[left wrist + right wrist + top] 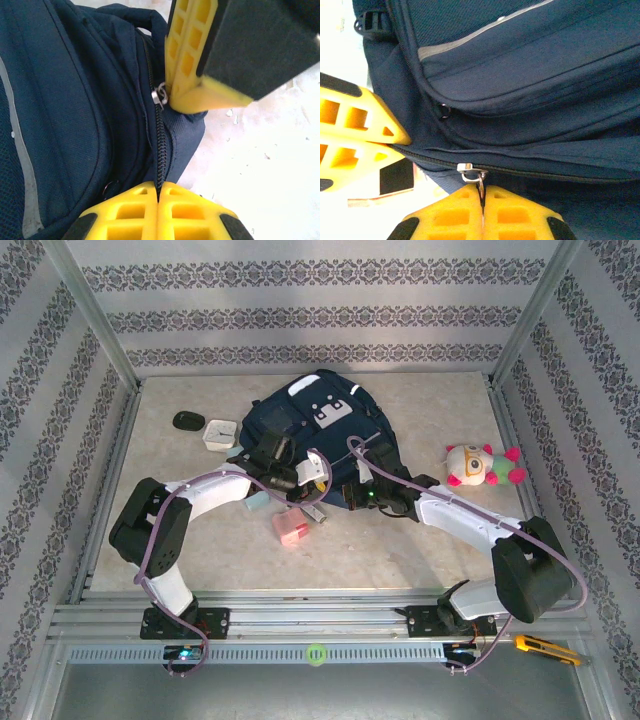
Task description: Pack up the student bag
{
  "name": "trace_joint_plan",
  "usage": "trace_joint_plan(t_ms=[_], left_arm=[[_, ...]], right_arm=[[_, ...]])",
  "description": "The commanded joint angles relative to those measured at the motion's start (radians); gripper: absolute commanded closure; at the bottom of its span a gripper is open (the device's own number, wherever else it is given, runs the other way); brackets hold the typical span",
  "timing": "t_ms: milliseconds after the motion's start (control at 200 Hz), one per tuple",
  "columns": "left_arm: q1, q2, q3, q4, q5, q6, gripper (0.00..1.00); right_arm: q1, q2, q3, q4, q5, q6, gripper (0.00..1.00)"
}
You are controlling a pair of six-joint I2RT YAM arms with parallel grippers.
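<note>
The student bag, dark navy with grey trim, lies flat at the table's middle back. Both grippers meet at its near edge. In the left wrist view my left gripper is shut on the bag's zip seam, the yellow fingers pinching the fabric there. My right gripper is shut on the metal zip pull, just below the silver slider. The zip line running right of the slider looks closed. From above, the left gripper and right gripper sit close together.
A pink box and a pale blue item lie just in front of the bag. A white clock and a black oval thing sit back left. A plush toy lies right. A yellow knife rests on the frame.
</note>
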Motion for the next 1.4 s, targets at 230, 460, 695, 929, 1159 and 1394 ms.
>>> trace_joint_plan(t_ms=[230,460,695,929,1159,1394], left_arm=[[0.032,-0.065,0.016,-0.129,-0.055,0.103,1.00],[0.027,-0.065,0.036,-0.165,-0.055,0.057,0.76],[-0.069,-0.025,0.062,0.013,-0.114,-0.038,0.29],[-0.106,0.119,0.160,0.036,-0.170,-0.041,0.26],[-0.107,0.175,0.136,0.072,-0.220,-0.057,0.79],[-0.103,0.126,0.035,0.232,-0.055,-0.145,1.00]], right_arm=[[-0.164,-0.008,0.014,-0.079,0.083,-0.030,1.00],[-0.108,0.029,0.023,-0.038,-0.102,-0.094,1.00],[-0.107,0.035,0.008,-0.026,-0.149,-0.089,1.00],[-0.139,0.029,-0.015,-0.013,-0.184,-0.082,1.00],[-0.174,0.017,-0.039,-0.012,-0.173,-0.090,1.00],[-0.172,0.060,-0.037,0.013,-0.118,-0.098,1.00]])
